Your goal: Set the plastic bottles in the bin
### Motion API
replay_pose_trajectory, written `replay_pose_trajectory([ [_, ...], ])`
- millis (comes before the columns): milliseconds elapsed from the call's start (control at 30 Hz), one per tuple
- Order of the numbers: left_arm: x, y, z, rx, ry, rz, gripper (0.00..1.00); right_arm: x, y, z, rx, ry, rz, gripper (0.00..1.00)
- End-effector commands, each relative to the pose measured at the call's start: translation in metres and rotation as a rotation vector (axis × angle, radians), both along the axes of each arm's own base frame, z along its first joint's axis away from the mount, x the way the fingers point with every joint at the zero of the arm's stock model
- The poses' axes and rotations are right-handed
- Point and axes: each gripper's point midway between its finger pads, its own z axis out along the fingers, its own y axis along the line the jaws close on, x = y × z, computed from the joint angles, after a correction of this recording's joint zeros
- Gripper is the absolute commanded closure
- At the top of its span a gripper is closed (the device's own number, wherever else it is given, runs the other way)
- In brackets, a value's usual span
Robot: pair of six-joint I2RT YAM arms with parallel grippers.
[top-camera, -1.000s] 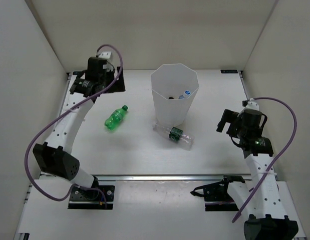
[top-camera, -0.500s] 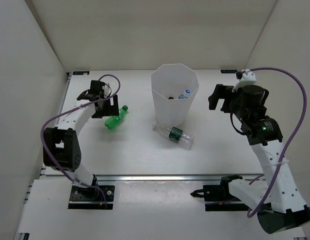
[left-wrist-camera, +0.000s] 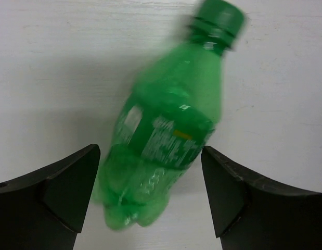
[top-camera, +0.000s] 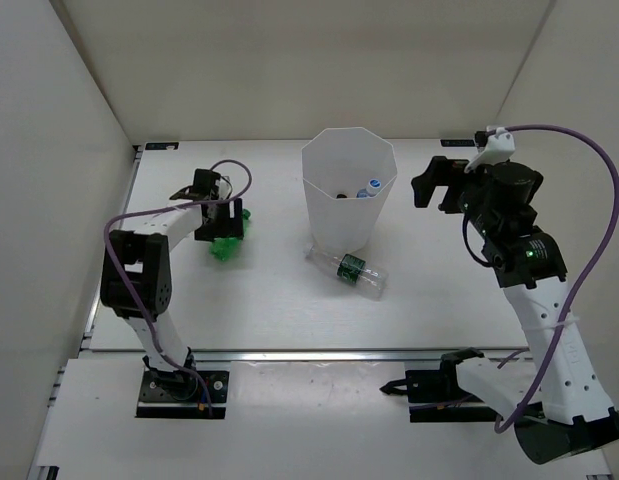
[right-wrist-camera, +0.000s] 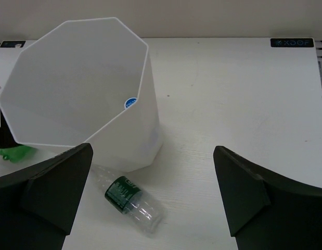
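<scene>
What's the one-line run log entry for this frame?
left claw open around green bottle on table | right claw open, empty, beside bin | clear bottle lying by bin base

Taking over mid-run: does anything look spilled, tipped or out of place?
Nothing spilled or damaged. The bin stands upright. Two bottles lie sideways outside it: the green bottle within the open left end effector, the clear bottle beside the bin's base.

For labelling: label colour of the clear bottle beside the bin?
Its label is dark green; right wrist view.
</scene>
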Motion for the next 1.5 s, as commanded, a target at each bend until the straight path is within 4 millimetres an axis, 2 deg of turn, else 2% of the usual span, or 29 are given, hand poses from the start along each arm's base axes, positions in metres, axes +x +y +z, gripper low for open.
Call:
replay_pose_trajectory([
  [0, 0.007, -0.011, -0.007, 0.027, 0.011, -0.021, 0.13, -0.003, -0.009, 0.013, 0.03, -0.046, -0.027, 0.01],
  [33, 0.008, -0.012, -0.008, 0.027, 0.024, -0.021, 0.16, -0.004, -0.018, 0.005, 0.035, -0.02, -0.059, 0.01],
  [100, 0.008, -0.012, -0.012, 0.052, 0.038, -0.014, 0.31, -0.007, -0.035, -0.006, 0.018, 0.009, -0.114, 0.01],
  [167, 0.011, -0.012, -0.009, 0.066, 0.033, -0.005, 0.4, -0.012, -0.046, -0.014, 0.017, 0.027, -0.15, 0.01],
  [233, 0.012, -0.013, -0.002, 0.051, 0.026, 0.003, 0.51, -0.018, -0.065, -0.037, 0.015, 0.095, -0.225, 0.0],
  [300, 0.019, -0.018, 0.018, 0.018, -0.018, 0.014, 0.59, -0.028, -0.085, -0.07, 0.012, 0.173, -0.292, 0.01],
  [333, 0.023, -0.02, 0.033, 0.01, -0.057, 0.007, 0.61, -0.031, -0.088, -0.076, 0.004, 0.194, -0.297, 0.01],
  [367, 0.029, -0.024, 0.05, 0.008, -0.089, 0.002, 0.61, -0.037, -0.096, -0.096, -0.003, 0.245, -0.322, 0.01],
  [433, 0.042, -0.036, 0.109, 0.028, -0.215, -0.014, 0.63, -0.047, -0.109, -0.119, -0.01, 0.297, -0.364, 0.01],
  [467, 0.044, -0.045, 0.128, 0.026, -0.259, -0.029, 0.62, -0.05, -0.111, -0.126, -0.016, 0.319, -0.368, 0.01],
  [533, 0.052, -0.07, 0.197, 0.019, -0.408, -0.065, 0.6, -0.057, -0.121, -0.143, -0.037, 0.348, -0.417, 0.0],
  [567, 0.047, -0.088, 0.216, 0.004, -0.444, -0.092, 0.59, -0.057, -0.122, -0.148, -0.035, 0.351, -0.421, 0.01],
  [600, 0.05, -0.096, 0.256, -0.022, -0.526, -0.087, 0.6, -0.059, -0.123, -0.156, -0.038, 0.367, -0.429, 0.01],
  [633, 0.046, -0.111, 0.284, -0.057, -0.575, -0.106, 0.58, -0.062, -0.12, -0.169, -0.037, 0.39, -0.418, 0.01],
  [733, 0.038, -0.14, 0.337, -0.166, -0.677, -0.133, 0.57, -0.067, -0.117, -0.194, -0.019, 0.433, -0.413, 0.0],
  [833, 0.025, -0.179, 0.369, -0.284, -0.76, -0.212, 0.52, -0.076, -0.115, -0.211, -0.009, 0.466, -0.423, 0.0],
  [900, 0.018, -0.209, 0.38, -0.346, -0.778, -0.286, 0.46, -0.085, -0.121, -0.218, -0.024, 0.49, -0.451, 0.01],
  [933, 0.02, -0.22, 0.374, -0.363, -0.759, -0.301, 0.45, -0.09, -0.12, -0.221, -0.032, 0.5, -0.444, 0.01],
  [967, 0.016, -0.23, 0.382, -0.386, -0.767, -0.329, 0.43, -0.091, -0.124, -0.218, -0.022, 0.491, -0.473, 0.01],
  [1000, 0.02, -0.24, 0.37, -0.383, -0.74, -0.332, 0.39, -0.092, -0.125, -0.215, -0.037, 0.48, -0.474, 0.01],
  [1033, 0.018, -0.247, 0.373, -0.398, -0.74, -0.353, 0.39, -0.092, -0.124, -0.212, -0.054, 0.471, -0.449, 0.01],
  [1067, 0.019, -0.257, 0.366, -0.398, -0.73, -0.374, 0.37, -0.09, -0.123, -0.205, -0.051, 0.449, -0.446, 0.01],
  [1133, 0.027, -0.271, 0.345, -0.383, -0.696, -0.378, 0.33, -0.093, -0.126, -0.203, -0.064, 0.457, -0.461, 0.01],
  [1233, 0.038, -0.279, 0.334, -0.378, -0.686, -0.37, 0.26, -0.089, -0.119, -0.192, -0.054, 0.428, -0.428, 0.01],
  [1267, 0.037, -0.282, 0.34, -0.395, -0.686, -0.38, 0.25, -0.088, -0.115, -0.193, -0.049, 0.428, -0.411, 0.01],
  [1333, 0.038, -0.286, 0.335, -0.378, -0.651, -0.407, 0.02, -0.09, -0.109, -0.198, -0.035, 0.442, -0.402, 0.0],
  [1367, 0.029, -0.289, 0.35, -0.375, -0.676, -0.424, 0.02, -0.091, -0.106, -0.202, -0.037, 0.454, -0.398, 0.01],
  [1433, 0.022, -0.285, 0.36, -0.331, -0.715, -0.421, 0.02, -0.092, -0.099, -0.206, -0.048, 0.464, -0.363, 0.01],
  [1467, 0.012, -0.279, 0.375, -0.327, -0.746, -0.428, 0.02, -0.09, -0.097, -0.208, -0.047, 0.47, -0.353, 0.0],
])
